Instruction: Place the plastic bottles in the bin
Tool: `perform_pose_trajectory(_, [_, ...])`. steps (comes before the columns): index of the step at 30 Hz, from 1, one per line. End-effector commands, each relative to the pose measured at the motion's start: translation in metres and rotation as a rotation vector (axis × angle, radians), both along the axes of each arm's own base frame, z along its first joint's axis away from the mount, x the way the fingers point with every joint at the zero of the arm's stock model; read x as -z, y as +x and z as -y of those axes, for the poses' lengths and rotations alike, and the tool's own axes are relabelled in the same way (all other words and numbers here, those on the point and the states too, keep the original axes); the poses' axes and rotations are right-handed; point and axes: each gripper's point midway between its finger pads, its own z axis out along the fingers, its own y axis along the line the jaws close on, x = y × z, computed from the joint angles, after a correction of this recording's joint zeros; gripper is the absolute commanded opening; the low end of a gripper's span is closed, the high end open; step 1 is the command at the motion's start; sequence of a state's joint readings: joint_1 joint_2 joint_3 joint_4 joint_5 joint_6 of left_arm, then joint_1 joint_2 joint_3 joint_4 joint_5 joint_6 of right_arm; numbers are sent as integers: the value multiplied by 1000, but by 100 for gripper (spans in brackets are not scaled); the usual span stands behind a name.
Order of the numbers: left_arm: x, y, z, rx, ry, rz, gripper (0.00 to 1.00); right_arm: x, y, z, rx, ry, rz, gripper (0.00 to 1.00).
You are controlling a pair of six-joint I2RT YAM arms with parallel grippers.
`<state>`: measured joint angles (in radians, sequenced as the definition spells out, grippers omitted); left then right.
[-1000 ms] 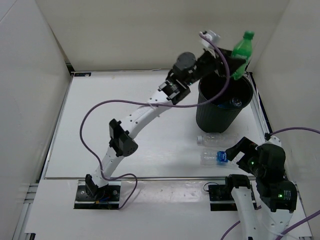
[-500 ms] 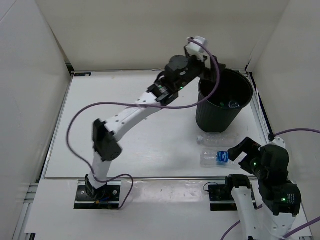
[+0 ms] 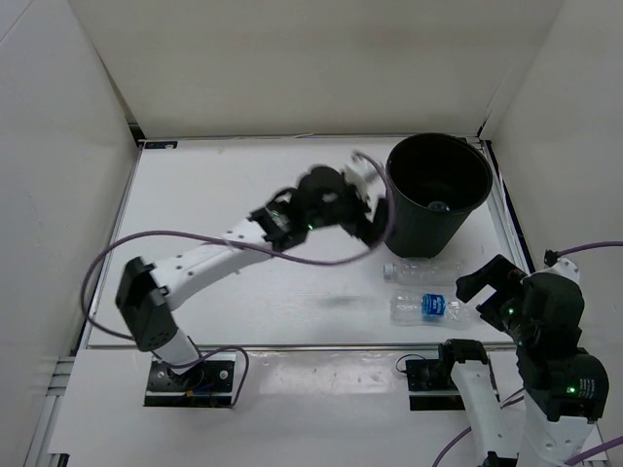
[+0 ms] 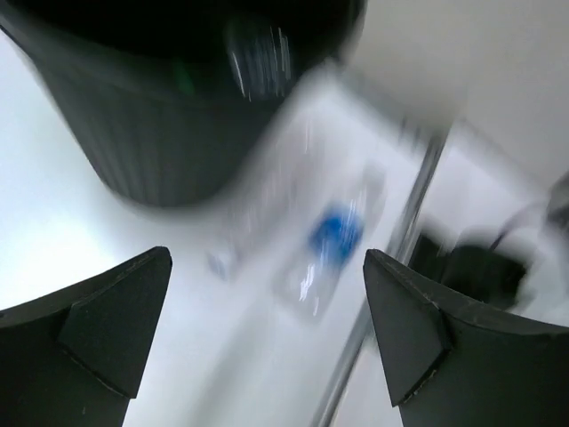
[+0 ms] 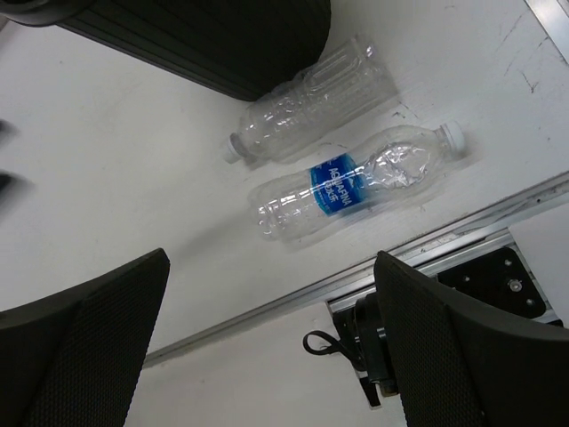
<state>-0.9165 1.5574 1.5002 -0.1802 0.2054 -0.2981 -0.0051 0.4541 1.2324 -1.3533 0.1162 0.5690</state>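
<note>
Only one piece of print is being shown: a blue label (image 5: pixel 336 188) wrapped around the middle of the clear bottle (image 5: pixel 396 167) that is lying on its side on the desk (image 5: pixel 133 178) in the right wrist view. White lettering is being carried on that label in what look like two lines running along the bottle's length. It is being rendered too small to be read with certainty, so no brand is being made out. In the top external view the label is being seen only as a blue patch, and in the left wrist view it is being blurred into a blue smear.
</note>
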Motion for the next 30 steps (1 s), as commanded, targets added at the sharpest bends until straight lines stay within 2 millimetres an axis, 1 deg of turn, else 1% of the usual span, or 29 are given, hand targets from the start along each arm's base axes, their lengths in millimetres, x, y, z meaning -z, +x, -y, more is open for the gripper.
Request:
perform_pose_trajectory(1, [102, -68, 14, 247, 300, -11, 100, 0, -10, -1, -24, -14, -46, 99])
perform_pose_trajectory(2, [117, -74, 17, 286, 352, 51, 100, 3, -12, 2, -13, -23, -61, 99])
perform_pose_trajectory(3, [123, -88, 25, 326, 375, 80, 100, 3, -12, 3, 4, -19, -61, 99])
perform_pose_trajectory(4, [131, -93, 26, 350, 401, 88, 100, 1, -14, 5, 12, -25, -59, 99])
perform_pose_trajectory(5, [138, -98, 32, 379, 413, 91, 100, 0, -16, 5, 18, -18, -46, 99])
perform_pose_trajectory(6, [142, -104, 35, 398, 426, 94, 100, -5, -17, 7, 27, -24, -28, 99])
perform_pose_trajectory(7, [144, -106, 38, 426, 423, 96, 100, -7, -19, 6, 33, -17, -26, 99])
perform_pose_trajectory(8, [151, -109, 44, 438, 438, 87, 100, -15, -21, 6, 33, -16, 3, 99])
perform_pose_trajectory(9, [153, -107, 46, 442, 444, 93, 100, -19, -22, 6, 33, -16, 17, 99])
perform_pose_trajectory(10, [156, -112, 51, 455, 447, 93, 100, -23, -22, 4, 24, -10, 29, 99])
perform_pose_trajectory(13, [167, -118, 67, 467, 477, 121, 100, -34, -26, 3, 17, -4, 74, 99])
perform_pose_trajectory(14, [163, -112, 73, 446, 473, 135, 100, -34, -26, 1, 9, 1, 74, 99])
perform_pose_trajectory(15, [174, -114, 80, 451, 493, 129, 100, -37, -27, -2, -3, 10, 83, 99])
perform_pose_trajectory(17, [179, -111, 88, 455, 498, 136, 100, -37, -29, -4, -15, 17, 92, 99])
perform_pose_trajectory(18, [182, -111, 99, 457, 495, 145, 100, -37, -29, -4, -15, 18, 92, 99])
perform_pose_trajectory(19, [183, -110, 103, 456, 494, 145, 100, -37, -29, -6, -24, 23, 92, 99])
perform_pose_trajectory(20, [186, -105, 107, 441, 502, 150, 100, -40, -30, -8, -33, 29, 101, 99])
perform_pose_trajectory(21, [191, -99, 119, 423, 501, 147, 100, -40, -30, -8, -33, 29, 101, 99])
perform_pose_trajectory(23, [193, -96, 130, 413, 490, 131, 100, -43, -31, -9, -41, 34, 111, 99])
perform_pose_trajectory(24, [189, -96, 137, 422, 473, 135, 100, -43, -31, -12, -52, 42, 111, 99])
perform_pose_trajectory(25, [200, -96, 137, 420, 487, 112, 100, -46, -33, -14, -64, 49, 121, 99])
perform_pose_trajectory(26, [197, -95, 139, 419, 480, 116, 100, -46, -33, -14, -64, 49, 121, 99])
perform_pose_trajectory(28, [210, -94, 142, 422, 498, 105, 100, -52, -33, -17, -76, 56, 132, 99])
perform_pose_trajectory(30, [216, -92, 147, 422, 501, 103, 100, -54, -32, -19, -101, 51, 133, 99])
